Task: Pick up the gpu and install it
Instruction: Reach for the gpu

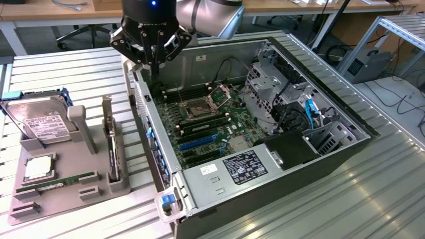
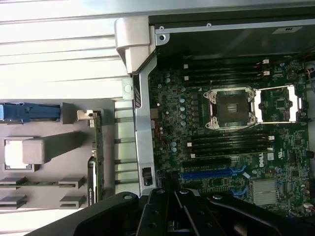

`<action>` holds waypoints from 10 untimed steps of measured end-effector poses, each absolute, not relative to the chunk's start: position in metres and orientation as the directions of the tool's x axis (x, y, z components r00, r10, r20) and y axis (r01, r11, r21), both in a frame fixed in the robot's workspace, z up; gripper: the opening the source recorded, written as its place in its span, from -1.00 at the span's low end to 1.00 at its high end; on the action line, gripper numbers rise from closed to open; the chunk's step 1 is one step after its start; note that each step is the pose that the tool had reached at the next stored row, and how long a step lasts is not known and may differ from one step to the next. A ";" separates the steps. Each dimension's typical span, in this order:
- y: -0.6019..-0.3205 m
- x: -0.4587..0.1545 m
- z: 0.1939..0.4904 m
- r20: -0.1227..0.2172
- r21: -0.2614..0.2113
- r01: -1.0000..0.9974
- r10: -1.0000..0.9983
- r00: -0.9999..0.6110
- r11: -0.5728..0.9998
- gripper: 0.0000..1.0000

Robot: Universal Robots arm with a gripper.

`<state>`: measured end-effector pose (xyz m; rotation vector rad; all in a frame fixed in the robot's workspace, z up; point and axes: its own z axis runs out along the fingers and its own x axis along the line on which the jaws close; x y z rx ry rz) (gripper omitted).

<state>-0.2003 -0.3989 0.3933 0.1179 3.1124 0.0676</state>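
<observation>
The gpu [image 1: 111, 144] stands on edge in a slot of the grey holder [image 1: 73, 196], at the exterior view's left, beside the open computer case [image 1: 312, 164]. Its green board and silver end bracket also show in the wrist view, where the gpu [image 2: 96, 157] sits upright in the holder [image 2: 49, 142]. My gripper [image 1: 154, 62] hangs above the case's rear left wall, well behind the gpu and apart from it. Its dark fingers [image 2: 157, 206] are shut together with nothing between them, over the case edge near the blue slot [image 2: 211, 173].
The holder also carries a hard drive [image 1: 40, 122], a processor chip [image 1: 39, 167] and a memory stick [image 1: 56, 182]. Inside the case lie the motherboard [image 1: 206, 124], its bare processor socket [image 2: 231, 108], blue expansion slots [image 1: 197, 143], drive cages and cables [image 1: 309, 112].
</observation>
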 end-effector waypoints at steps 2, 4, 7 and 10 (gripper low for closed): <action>-0.399 -0.201 0.393 -0.025 0.044 0.075 0.076 -0.997 0.996 -0.79; -0.399 -0.202 0.393 -0.025 0.044 0.075 0.076 -0.997 0.996 -0.79; -0.399 -0.204 0.393 -0.025 0.044 0.075 0.076 -0.997 0.996 -0.79; -0.399 -0.205 0.393 -0.025 0.044 0.075 0.076 -0.997 0.996 -0.79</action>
